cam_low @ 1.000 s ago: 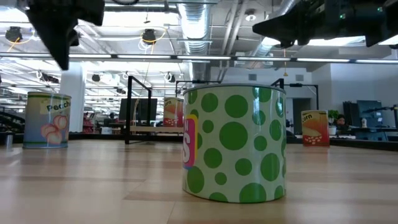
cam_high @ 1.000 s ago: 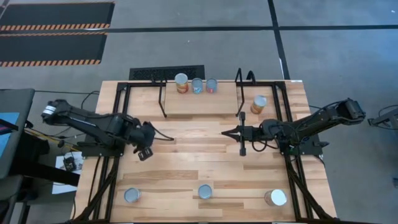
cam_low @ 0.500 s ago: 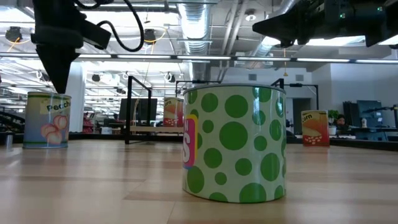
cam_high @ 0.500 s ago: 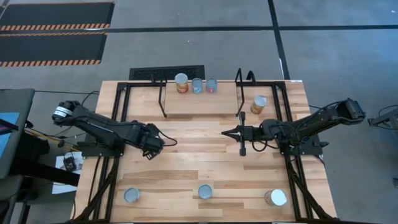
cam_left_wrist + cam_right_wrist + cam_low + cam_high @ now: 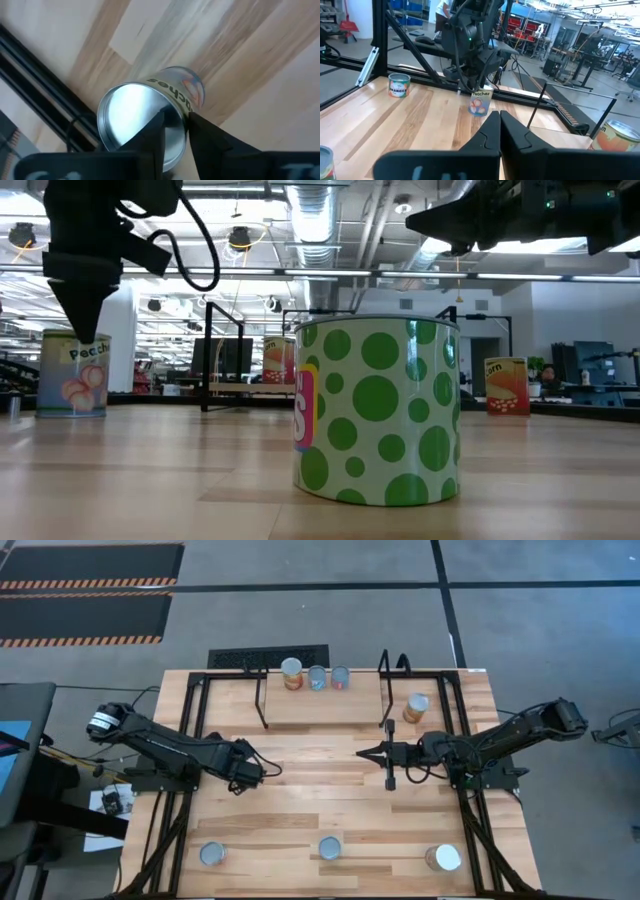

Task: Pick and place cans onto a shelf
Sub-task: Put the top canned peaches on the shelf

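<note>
My left gripper (image 5: 245, 775) points down over a blue-grey peach can (image 5: 130, 115) that stands upright on the table's left middle (image 5: 70, 380); the arm hides the can in the high view. Its fingers (image 5: 176, 120) are open by only a narrow gap. My right gripper (image 5: 362, 752) is shut and empty, held level above the table's middle. The shelf (image 5: 300, 705) stands at the far middle with three cans (image 5: 317, 677) on the far edge of its board. An orange corn can (image 5: 416, 707) stands on the table just to its right. My left gripper's fingertips (image 5: 80, 335) come from above, pointing down, and stand right at the peach can's silvery top (image 5: 125, 107), near its rim. I cannot tell whether they touch it. The can stands upright on the table.
Three cans stand along the near edge: one at the left (image 5: 212, 854), a green-dotted one in the middle (image 5: 330, 847), one at the right (image 5: 443, 858). The black table frame (image 5: 190, 710) runs along both sides. Bare wood lies between the two grippers.
My left gripper has gone a little toward the table's right and far edges and has come down until its tips stand at the peach can's top. The cans have kept still.
</note>
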You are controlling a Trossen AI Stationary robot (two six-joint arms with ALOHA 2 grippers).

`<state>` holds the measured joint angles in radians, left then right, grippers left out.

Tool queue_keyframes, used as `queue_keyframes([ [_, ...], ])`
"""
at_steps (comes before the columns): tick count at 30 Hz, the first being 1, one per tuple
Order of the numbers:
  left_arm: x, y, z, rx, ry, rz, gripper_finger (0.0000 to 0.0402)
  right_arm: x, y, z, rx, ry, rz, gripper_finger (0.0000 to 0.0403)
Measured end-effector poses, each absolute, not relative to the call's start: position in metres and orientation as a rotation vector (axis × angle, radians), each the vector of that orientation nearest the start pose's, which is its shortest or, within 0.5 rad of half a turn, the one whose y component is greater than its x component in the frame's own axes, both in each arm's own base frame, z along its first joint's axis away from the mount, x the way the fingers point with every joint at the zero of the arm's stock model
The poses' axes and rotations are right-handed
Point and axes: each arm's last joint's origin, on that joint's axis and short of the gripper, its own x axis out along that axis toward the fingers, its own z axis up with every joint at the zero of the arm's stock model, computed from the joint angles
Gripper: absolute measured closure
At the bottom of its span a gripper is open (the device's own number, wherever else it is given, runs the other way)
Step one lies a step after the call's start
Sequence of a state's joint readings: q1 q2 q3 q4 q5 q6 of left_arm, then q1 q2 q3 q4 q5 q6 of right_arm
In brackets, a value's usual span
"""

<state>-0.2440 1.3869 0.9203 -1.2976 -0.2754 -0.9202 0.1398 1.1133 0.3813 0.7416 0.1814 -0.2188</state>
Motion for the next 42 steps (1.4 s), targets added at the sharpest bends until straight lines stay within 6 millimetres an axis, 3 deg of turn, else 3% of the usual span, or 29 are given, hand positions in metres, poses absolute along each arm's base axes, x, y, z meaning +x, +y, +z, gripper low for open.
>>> queue_keyframes([
  [5,0.199,-0.041,0.217,-0.194,1.503,0.709,0.0390,0.221,0.026,0.222,-0.217,-0.005,-0.042,0.0388],
  [9,0.210,-0.045,0.226,-0.187,1.473,0.587,0.0399,0.221,0.026,0.222,-0.217,-0.005,-0.042,0.0388],
  [17,0.265,-0.056,0.253,-0.205,1.111,0.192,0.0401,0.220,0.026,0.222,-0.217,-0.005,-0.042,0.0388],
  [23,0.311,-0.042,0.259,-0.027,0.993,0.162,0.0401,0.220,0.029,0.222,-0.217,-0.008,-0.028,0.0388],
  [31,0.374,-0.017,0.253,0.161,1.024,0.110,0.0401,0.209,0.038,0.232,-0.233,-0.034,0.018,0.0393],
  [37,0.397,0.001,0.249,0.219,1.068,0.102,0.0401,0.201,0.044,0.237,-0.233,-0.038,0.050,0.0395],
  [42,0.402,0.015,0.246,0.238,1.095,0.101,0.0401,0.200,0.047,0.236,-0.240,-0.031,0.068,0.0393],
])
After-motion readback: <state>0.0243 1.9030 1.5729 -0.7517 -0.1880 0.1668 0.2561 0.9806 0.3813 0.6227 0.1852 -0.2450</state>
